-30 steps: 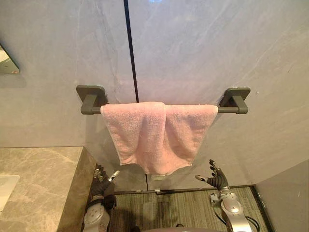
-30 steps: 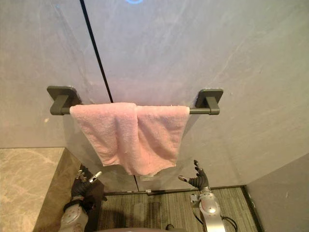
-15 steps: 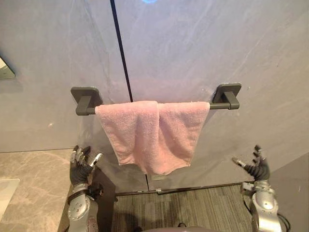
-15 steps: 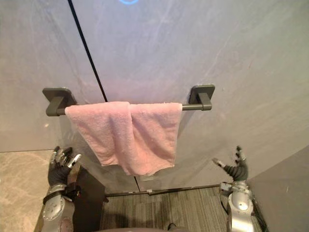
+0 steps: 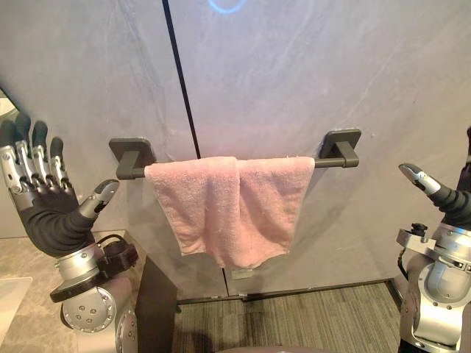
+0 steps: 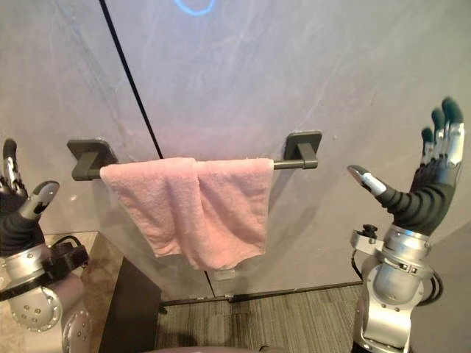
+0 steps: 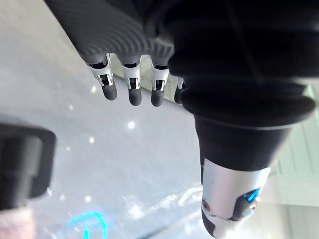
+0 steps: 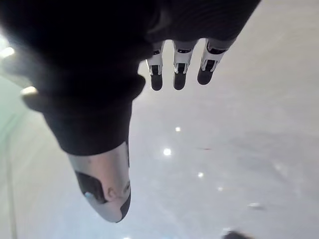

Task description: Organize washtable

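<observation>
Left hand and right hand spread, empty; pink towel looks soft, light, floppy: pinch its lower edge.

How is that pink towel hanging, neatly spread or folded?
Folded, not spread: the pink towel drapes over the rail in two overlapping layers, its lower edge uneven.
</observation>
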### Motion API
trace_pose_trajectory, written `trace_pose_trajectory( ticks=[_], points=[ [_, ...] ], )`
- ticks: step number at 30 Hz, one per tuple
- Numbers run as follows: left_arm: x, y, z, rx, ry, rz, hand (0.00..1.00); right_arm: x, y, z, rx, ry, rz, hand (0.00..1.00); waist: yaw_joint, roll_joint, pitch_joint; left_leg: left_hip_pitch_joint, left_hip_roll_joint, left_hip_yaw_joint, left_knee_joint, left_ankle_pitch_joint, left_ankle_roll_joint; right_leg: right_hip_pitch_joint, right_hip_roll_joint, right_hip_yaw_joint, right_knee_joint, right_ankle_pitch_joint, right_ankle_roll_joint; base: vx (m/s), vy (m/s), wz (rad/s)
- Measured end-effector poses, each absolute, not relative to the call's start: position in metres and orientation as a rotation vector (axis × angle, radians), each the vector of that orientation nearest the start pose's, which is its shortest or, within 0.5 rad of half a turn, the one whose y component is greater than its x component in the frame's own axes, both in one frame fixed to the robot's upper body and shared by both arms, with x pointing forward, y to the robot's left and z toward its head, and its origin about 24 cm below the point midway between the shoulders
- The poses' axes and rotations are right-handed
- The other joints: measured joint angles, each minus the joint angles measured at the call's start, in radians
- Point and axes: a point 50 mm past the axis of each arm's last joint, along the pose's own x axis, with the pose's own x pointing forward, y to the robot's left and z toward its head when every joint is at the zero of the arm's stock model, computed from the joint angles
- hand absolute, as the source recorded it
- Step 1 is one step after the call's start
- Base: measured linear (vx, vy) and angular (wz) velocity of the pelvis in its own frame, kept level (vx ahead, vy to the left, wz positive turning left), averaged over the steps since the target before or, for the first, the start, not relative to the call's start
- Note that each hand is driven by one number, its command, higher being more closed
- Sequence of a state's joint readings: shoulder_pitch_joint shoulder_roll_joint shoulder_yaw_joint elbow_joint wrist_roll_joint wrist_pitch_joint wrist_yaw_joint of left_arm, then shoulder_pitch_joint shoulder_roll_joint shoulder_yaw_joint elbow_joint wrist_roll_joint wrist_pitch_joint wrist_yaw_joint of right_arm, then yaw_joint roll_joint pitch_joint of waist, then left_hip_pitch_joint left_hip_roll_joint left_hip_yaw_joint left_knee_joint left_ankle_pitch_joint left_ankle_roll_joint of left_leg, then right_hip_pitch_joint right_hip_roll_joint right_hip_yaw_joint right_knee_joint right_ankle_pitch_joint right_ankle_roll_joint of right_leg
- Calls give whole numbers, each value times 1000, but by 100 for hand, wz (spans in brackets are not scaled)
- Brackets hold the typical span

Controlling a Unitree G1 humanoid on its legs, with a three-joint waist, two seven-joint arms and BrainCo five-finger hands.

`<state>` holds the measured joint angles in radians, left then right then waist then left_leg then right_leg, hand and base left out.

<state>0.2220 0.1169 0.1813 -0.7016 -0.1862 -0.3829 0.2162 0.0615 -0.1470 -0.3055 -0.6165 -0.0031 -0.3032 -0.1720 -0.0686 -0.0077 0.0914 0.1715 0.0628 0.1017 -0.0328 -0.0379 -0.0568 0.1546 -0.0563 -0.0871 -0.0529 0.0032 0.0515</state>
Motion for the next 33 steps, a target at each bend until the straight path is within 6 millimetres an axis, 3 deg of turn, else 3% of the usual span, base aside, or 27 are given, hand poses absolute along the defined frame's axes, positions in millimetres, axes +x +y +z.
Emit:
trace_pose_trajectory(
  ticks=[4, 9, 16, 22, 26, 33],
  points=[
    [159, 182, 200, -154, -963, 85, 0, 186, -189, 214, -72, -1008, -131, 0, -1, 2, -3, 4, 0, 4, 0, 0, 0, 1, 0, 4, 3, 0, 0, -25, -5, -3],
    [164, 153, 198, -310, -922, -215, 0, 189, -151, 226, 139, -1079, 232, 0, 1, 3, -4, 9, 0, 7, 2, 0, 0, 1, 0, 7, 12, 0, 0, 0, 0, 0],
    [164, 130, 188, -380, -798, -577, 0, 187, -133, 220, 292, -994, 593, 0, 0, 2, -5, 22, 0, 9, 4, 0, 1, 15, 0, 10, 14, 0, 0, -36, -7, -1],
    [164, 122, 174, -385, -672, -784, 0, 186, -123, 208, 266, -845, 827, 0, -1, 2, -5, 28, 1, 15, 4, 0, 1, 16, 2, 18, 14, 0, 0, -32, -7, -3],
    [162, 116, 162, -355, -583, -878, 0, 183, -117, 188, 232, -685, 937, 0, -1, 2, -5, 28, 1, 15, 4, 0, 1, 16, 2, 18, 14, 1, 0, 0, 0, 0],
    [165, 114, 119, -311, -332, -909, 0, 184, -114, 145, 190, -417, 971, 0, -1, 0, -4, 28, 2, 17, 3, 0, 1, 15, 2, 18, 13, 1, 0, 0, 0, 0]
  ],
)
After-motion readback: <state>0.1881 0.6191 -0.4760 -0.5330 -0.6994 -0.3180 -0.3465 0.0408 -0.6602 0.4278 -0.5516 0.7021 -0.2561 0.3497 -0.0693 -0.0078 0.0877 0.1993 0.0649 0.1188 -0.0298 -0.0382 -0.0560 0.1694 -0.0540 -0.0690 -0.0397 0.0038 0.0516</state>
